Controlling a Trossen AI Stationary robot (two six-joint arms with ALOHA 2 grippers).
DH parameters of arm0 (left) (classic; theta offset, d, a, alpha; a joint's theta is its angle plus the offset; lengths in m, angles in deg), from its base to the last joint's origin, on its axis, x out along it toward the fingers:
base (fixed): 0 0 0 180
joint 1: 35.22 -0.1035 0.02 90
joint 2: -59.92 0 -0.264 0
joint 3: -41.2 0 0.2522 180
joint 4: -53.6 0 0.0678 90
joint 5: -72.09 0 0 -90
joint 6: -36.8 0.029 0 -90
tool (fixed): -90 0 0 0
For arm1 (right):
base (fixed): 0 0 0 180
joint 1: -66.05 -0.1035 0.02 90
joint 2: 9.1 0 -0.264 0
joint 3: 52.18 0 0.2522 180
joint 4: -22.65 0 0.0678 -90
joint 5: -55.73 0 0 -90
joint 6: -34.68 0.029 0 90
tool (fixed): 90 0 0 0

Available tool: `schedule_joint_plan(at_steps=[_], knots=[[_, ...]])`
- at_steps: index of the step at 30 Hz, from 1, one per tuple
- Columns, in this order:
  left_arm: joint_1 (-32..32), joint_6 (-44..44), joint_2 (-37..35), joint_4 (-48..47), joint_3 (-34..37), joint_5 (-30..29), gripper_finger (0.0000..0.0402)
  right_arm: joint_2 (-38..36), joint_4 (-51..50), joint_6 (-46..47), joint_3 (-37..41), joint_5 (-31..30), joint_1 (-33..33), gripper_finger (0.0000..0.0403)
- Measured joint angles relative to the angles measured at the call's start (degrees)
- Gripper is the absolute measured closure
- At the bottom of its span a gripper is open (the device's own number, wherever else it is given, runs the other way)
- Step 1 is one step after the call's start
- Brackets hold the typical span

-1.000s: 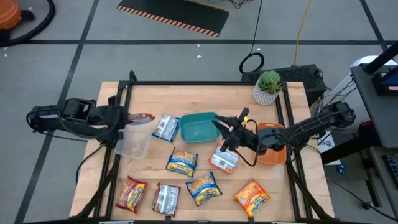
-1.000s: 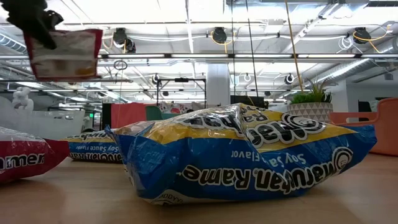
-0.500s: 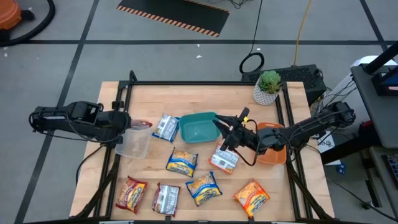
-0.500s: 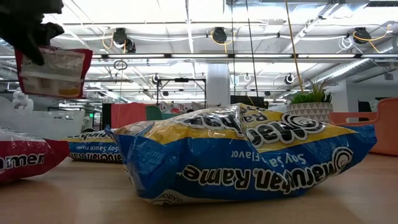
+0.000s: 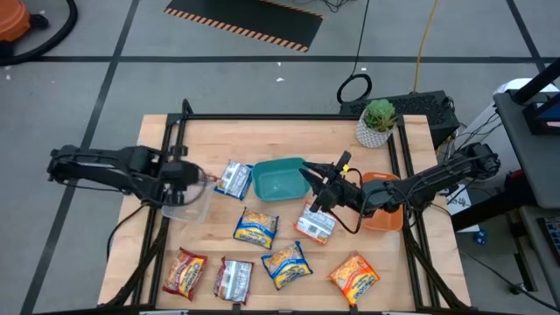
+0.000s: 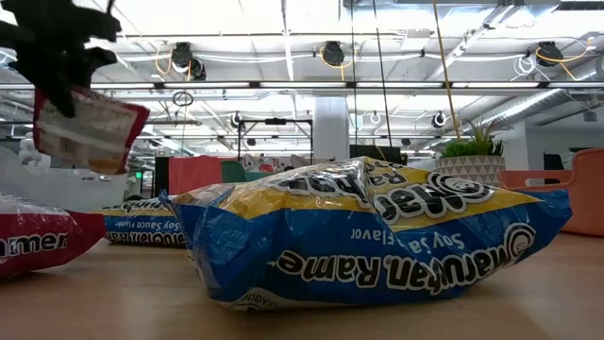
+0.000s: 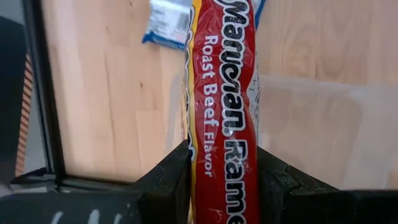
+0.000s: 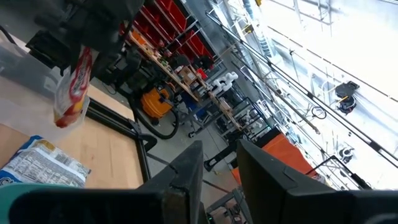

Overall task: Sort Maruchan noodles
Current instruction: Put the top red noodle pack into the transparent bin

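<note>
Red Maruchan packet, "Roast Beef Flavor" lettering, glossy and crinkled, pinched edge-on by left gripper above clear bin, left of frame; right gripper at centre, fingers narrow, empty.

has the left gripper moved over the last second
Yes. In the high view the left gripper, shut on the red noodle packet, has moved down, now over the clear container.

Wooden table with black frame. Landmark: teal bin, near centre. Left of it, a clear container and a silver-blue packet. Right, an orange tray. Behind-right, a potted plant. In front, six noodle packets.
</note>
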Motion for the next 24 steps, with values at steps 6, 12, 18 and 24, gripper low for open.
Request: schedule_joint_plan(at_steps=[6,12,18,24], knots=[[0.0,-1.33,5.96,-6.28,-2.16,0.07,0.0281,0.0,0.02,-1.26,0.0,-0.43,-0.88,0.0308],[-0.04,-2.55,5.93,-10.19,-3.26,-0.81,0.0281,0.0,0.62,-4.23,0.0,-6.41,-2.17,0.0308],[-0.04,-2.24,6.91,-10.79,-3.26,-0.21,0.0281,0.0,0.92,-4.66,0.0,-7.25,-3.05,0.0308],[0.02,1.48,12.54,-12.07,-5.41,1.06,0.0281,0.0,3.73,-6.3,0.0,-7.18,-4.25,0.0308]])
